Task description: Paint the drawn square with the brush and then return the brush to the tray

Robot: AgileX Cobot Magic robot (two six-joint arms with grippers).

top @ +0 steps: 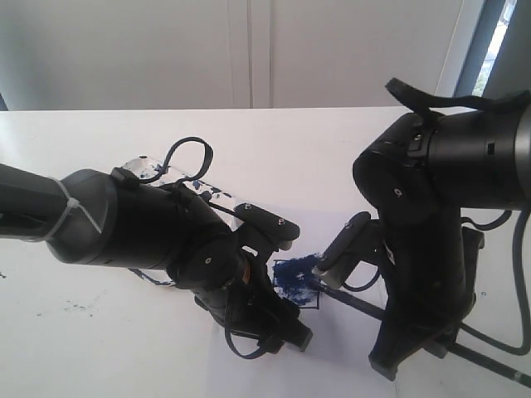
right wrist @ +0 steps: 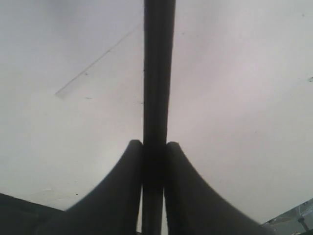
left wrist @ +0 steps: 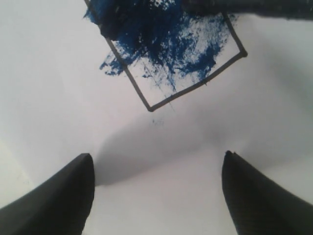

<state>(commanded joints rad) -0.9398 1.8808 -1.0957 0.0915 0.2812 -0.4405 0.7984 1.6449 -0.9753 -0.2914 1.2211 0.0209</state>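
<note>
The drawn square (top: 295,278) on the white paper is mostly smeared with dark blue paint; in the left wrist view the drawn square (left wrist: 171,54) shows a white patch and strokes crossing its outline. The black brush (top: 365,305) slants from the square toward the lower right. My right gripper (right wrist: 157,147) is shut on the brush (right wrist: 159,73), and the brush's tip rests at the square's right edge. My left gripper (left wrist: 156,169) stands open just above the paper near the square, holding nothing. The tray (top: 148,168) peeks out behind the left arm.
The white paper sheet (top: 348,356) lies on the white table, with small blue specks (top: 79,308) at the left. The bulky left arm (top: 124,220) and right arm (top: 431,215) crowd the square from both sides. A wall rises behind the table.
</note>
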